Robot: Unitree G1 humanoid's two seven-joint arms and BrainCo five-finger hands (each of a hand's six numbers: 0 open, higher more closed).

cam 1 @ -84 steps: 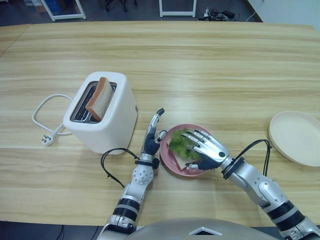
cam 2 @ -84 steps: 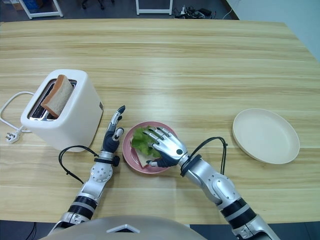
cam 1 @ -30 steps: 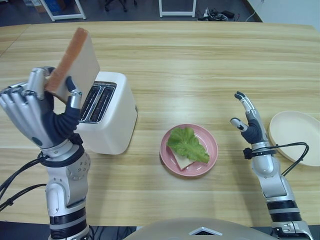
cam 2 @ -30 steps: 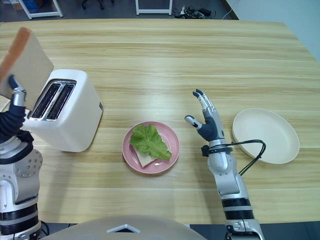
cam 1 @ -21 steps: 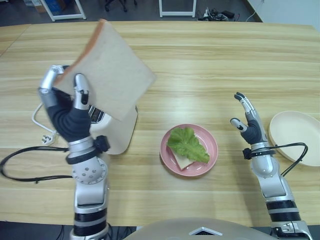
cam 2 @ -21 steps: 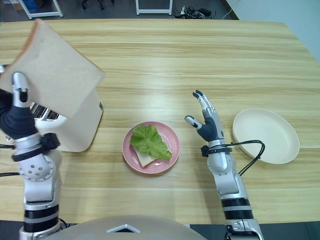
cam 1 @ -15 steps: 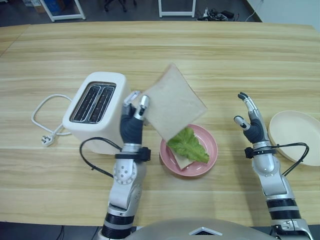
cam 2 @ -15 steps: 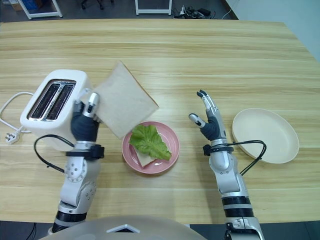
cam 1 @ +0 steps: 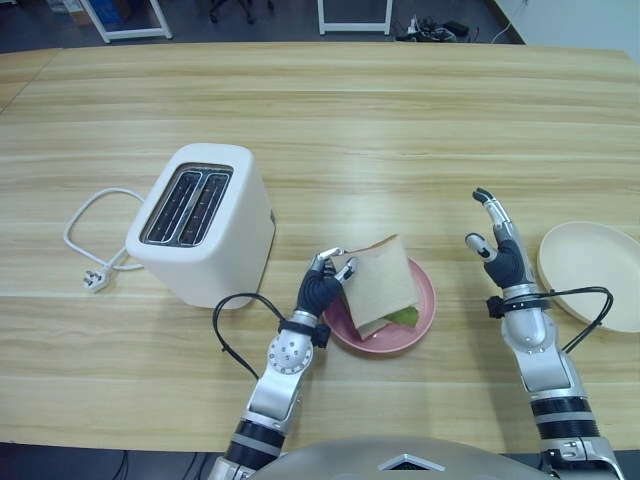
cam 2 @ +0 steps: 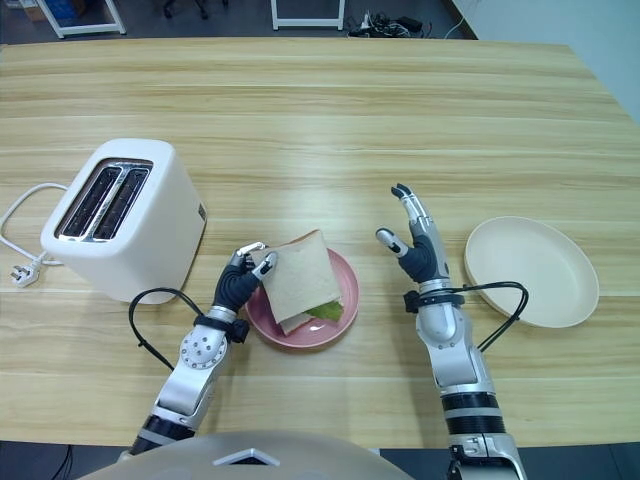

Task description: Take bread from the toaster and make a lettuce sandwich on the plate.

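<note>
Bread slice (cam 1: 383, 284) sits over the pink plate (cam 1: 427, 305) at the near edge of the table (cam 1: 400, 130), covering most of what lies on it. The left hand (cam 1: 322, 290) grips the slice by its left edge, fingers curled around the crust, so that this side is tilted up a little. Whether the slice rests fully on the filling I cannot tell. A strip of green lettuce (cam 1: 405, 317) shows under its right lower edge, and a pale corner of a lower slice (cam 1: 368, 329) shows beneath that.

To the right, the right hand (cam 1: 497, 252) is raised above the table with fingers spread and straight, grasping nothing. It stands between the pink plate and a cream plate (cam 1: 590, 275), which lies near the table's right edge.

Left of the pink plate and somewhat farther back stands the white toaster (cam 1: 205, 225), its two slots facing up. Its white cord (cam 1: 85, 222) loops off to the left and ends in a plug (cam 1: 96, 281) on the wood.
</note>
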